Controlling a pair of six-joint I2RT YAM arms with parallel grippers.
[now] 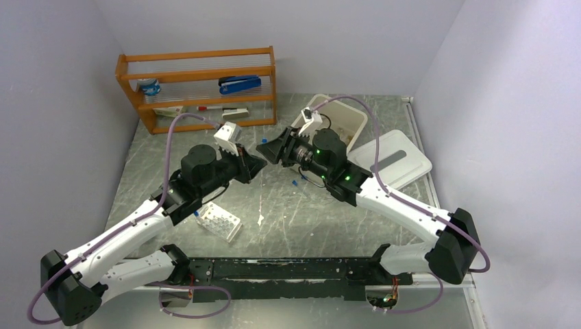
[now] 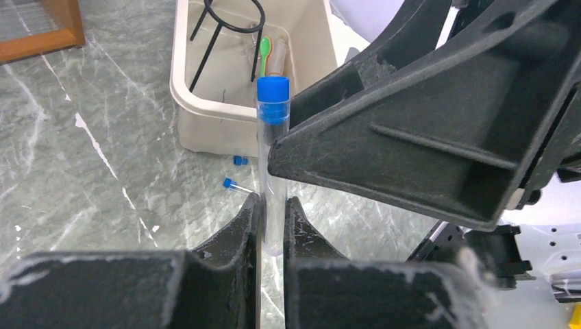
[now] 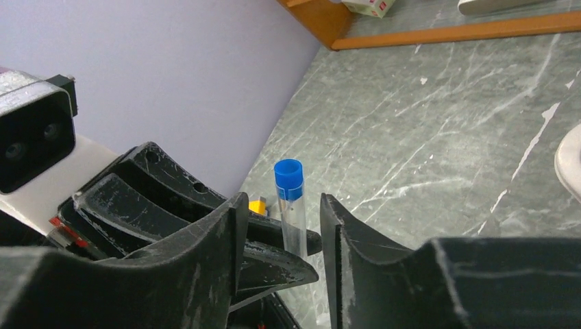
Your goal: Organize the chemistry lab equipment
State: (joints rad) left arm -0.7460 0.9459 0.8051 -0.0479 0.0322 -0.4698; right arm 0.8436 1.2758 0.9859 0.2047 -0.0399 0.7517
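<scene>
1. Our left gripper (image 2: 273, 205) has its jaws clamped on a blue-capped vial (image 2: 273, 116), upright at mid-frame.
2. Our right gripper (image 3: 283, 202) has its jaws apart, one on each side of that vial, with a gap showing on both sides.
3. At upper centre, a beige tub (image 2: 205, 116) holds the black wire tripod (image 2: 219, 27); two small vials (image 2: 233, 184) lie just below it.
4. The white holed rack (image 1: 219, 223) sits lower left of centre.

left pincer (image 2: 273, 214) clamped on blue-capped vial (image 2: 273, 99), right pincer (image 3: 281, 205) parted around it, nose to nose
</scene>
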